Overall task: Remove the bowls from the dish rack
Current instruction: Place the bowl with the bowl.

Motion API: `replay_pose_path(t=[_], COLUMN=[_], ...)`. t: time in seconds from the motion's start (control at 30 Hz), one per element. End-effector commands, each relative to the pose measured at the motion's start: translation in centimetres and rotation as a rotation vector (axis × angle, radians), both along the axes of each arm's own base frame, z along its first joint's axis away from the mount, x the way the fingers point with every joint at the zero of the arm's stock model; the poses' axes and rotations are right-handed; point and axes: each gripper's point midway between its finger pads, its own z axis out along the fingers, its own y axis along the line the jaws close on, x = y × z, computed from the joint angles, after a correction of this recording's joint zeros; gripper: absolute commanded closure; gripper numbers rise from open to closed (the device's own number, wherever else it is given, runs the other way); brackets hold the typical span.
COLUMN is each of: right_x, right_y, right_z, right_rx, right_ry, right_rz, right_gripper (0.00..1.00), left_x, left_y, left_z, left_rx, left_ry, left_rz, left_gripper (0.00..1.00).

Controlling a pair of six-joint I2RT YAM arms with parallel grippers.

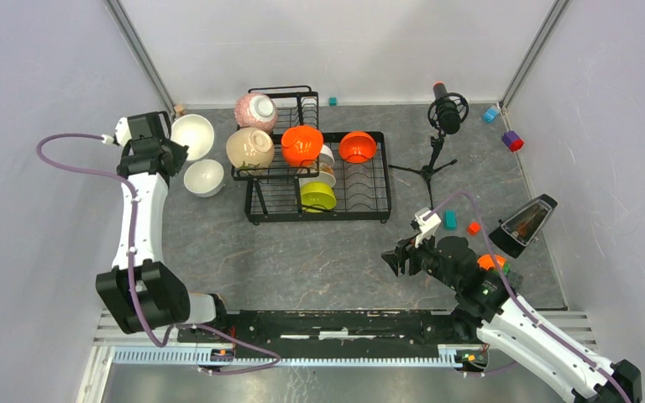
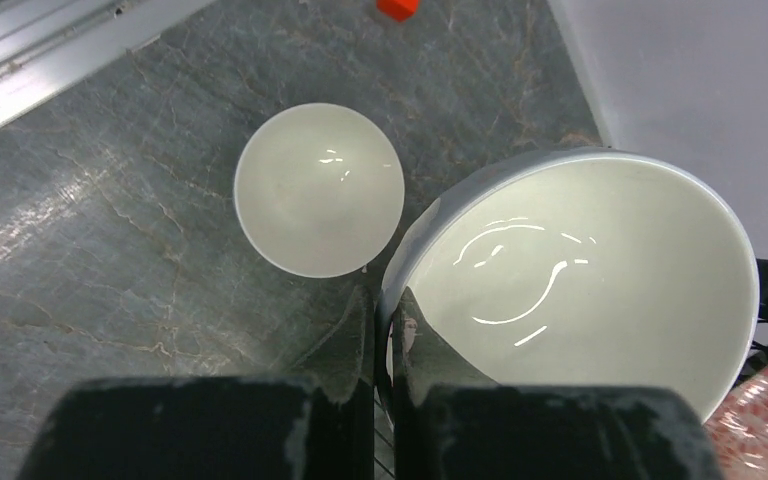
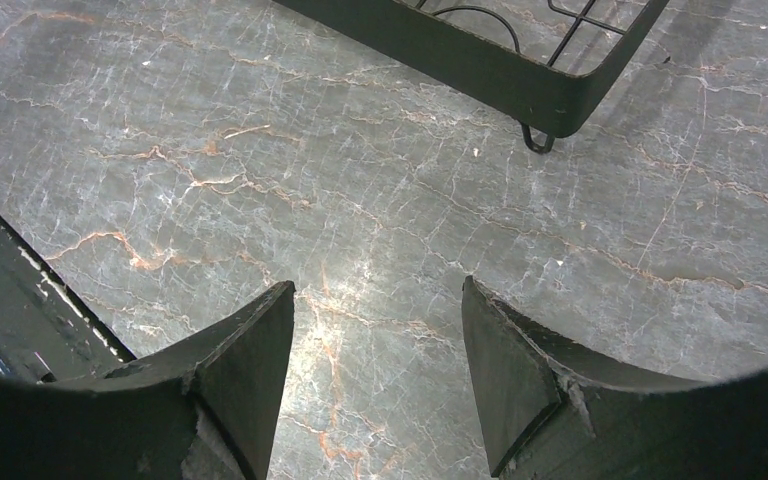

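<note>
The black wire dish rack stands at the table's centre back. Its upper shelf carries a pink-speckled bowl, a beige bowl and an orange bowl. The lower tray holds another orange bowl and a lime green bowl, with pale bowls between them. Left of the rack, my left gripper is shut on the rim of a white bowl, one finger inside and one outside. A smaller white bowl sits on the table beside it. My right gripper hangs open over bare table near the rack's front corner.
A black microphone tripod stands right of the rack. Small coloured blocks lie around: teal, orange, blue, purple and red. A black wedge-shaped object sits at the right wall. Grey walls enclose the table.
</note>
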Motion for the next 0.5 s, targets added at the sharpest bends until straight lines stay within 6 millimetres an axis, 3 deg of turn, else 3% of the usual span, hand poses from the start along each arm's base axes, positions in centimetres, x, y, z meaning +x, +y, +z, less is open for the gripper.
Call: replay_pose_path(t=[0.0, 0.47], right_x=[0.1, 0.1], right_y=[0.4, 0.4], right_z=[0.4, 0.2], right_rx=[0.014, 0.012], right_ry=[-0.027, -0.027], right_rz=[0.02, 0.019], right_gripper=[0.32, 0.33], left_x=[2.8, 4.2], left_y=[-0.3, -0.8], left_z=[1.1, -4.6], left_rx=[-0.051, -0.068], left_ry=[-0.137, -0.026], left_rz=[-0.008, -0.076], left_gripper=[0.98, 0.98])
